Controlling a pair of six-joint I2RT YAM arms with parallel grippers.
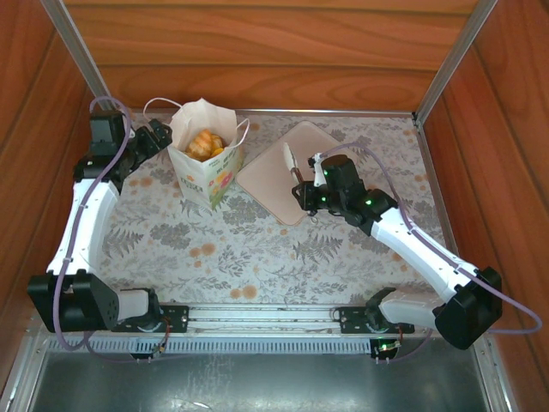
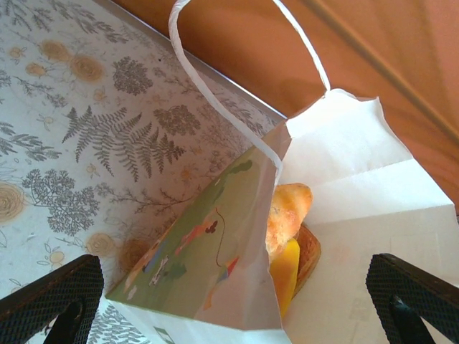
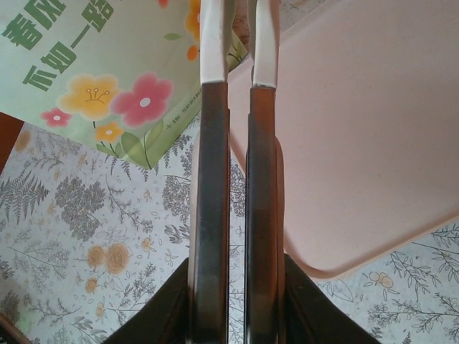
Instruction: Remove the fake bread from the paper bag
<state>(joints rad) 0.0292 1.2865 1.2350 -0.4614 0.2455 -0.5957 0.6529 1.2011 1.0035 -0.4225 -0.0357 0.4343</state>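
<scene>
Cream floral paper bag, golden fake bread, pink tray.

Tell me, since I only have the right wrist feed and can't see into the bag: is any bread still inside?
Observer: Yes, the fake bread is piled in the upright, open paper bag.
Operator: Where's the left gripper?
Observer: The left gripper is at the bag's left side, open, and its own camera shows the bag between its fingers.
Operator: Any bread on the tray?
Observer: None. The whole pink tray has no bread on it.
</scene>
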